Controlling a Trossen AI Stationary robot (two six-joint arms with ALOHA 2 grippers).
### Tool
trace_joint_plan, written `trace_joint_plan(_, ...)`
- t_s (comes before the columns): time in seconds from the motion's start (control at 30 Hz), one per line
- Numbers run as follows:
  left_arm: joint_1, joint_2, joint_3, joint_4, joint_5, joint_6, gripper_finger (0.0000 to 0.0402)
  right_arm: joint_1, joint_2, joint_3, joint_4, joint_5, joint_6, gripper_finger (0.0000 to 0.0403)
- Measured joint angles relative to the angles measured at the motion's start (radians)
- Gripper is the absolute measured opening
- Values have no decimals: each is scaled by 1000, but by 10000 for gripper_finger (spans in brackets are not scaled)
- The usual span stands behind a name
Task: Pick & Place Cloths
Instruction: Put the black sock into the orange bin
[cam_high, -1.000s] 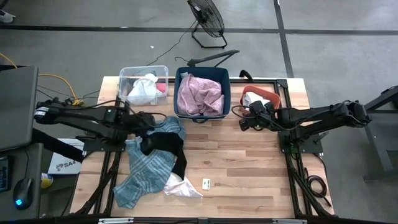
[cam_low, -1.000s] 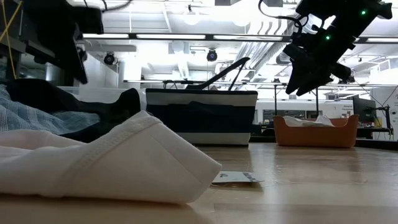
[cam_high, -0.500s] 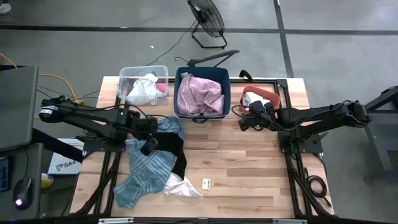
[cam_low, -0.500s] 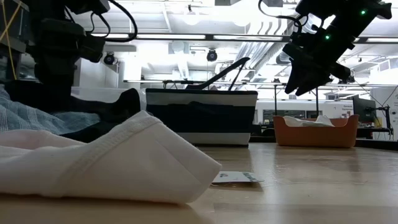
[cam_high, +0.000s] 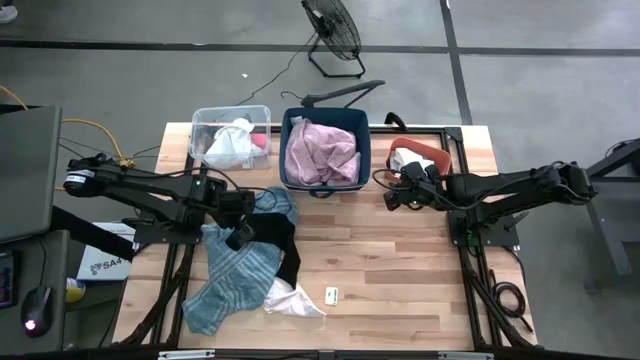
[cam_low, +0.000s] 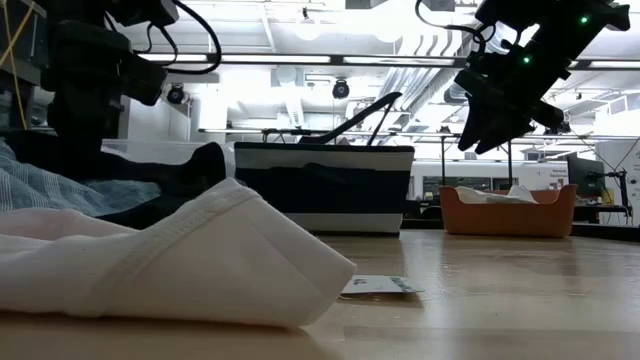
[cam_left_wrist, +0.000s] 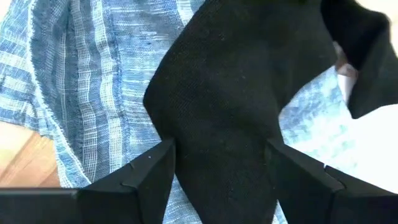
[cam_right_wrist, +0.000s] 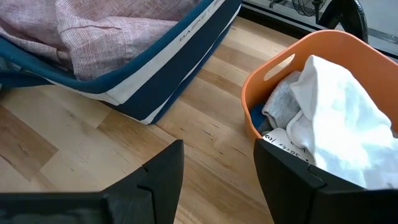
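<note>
The large teal-blue plaid cloth (cam_high: 232, 275) is spread along the tabletop's left edge. The black fabric piece (cam_left_wrist: 242, 106) lying on it is straddled by the left gripper (cam_left_wrist: 221, 171), whose fingers are parted. The right gripper (cam_right_wrist: 217, 165) is held open above the bare wood near the orange basket (cam_right_wrist: 292, 59).

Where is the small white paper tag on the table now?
In the high view, the paper tag lies on bare wood near the table's front edge, just right of the white cloth and apart from it.
</note>
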Motion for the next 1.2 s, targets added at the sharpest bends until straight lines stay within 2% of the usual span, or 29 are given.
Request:
trace_joint_plan(0.43, 0, 82, 1, 9, -3, 82, 103, 0, 0, 0, -1, 0, 0, 187)
trace_joint_plan(0.67, 0, 91, 1, 9, -19, 148, 14, 0, 0, 0, 0, 0, 1, 187)
trace_joint_plan(0.87, 0, 90, 21, 8, -39, 187, 5, 0, 0, 0, 8, -21, 3, 187)
trace_joint_plan(1.2, 0, 90, 177, 10, -149, 328, 2, 12, 0, 0, 91, -25, -48, 187)
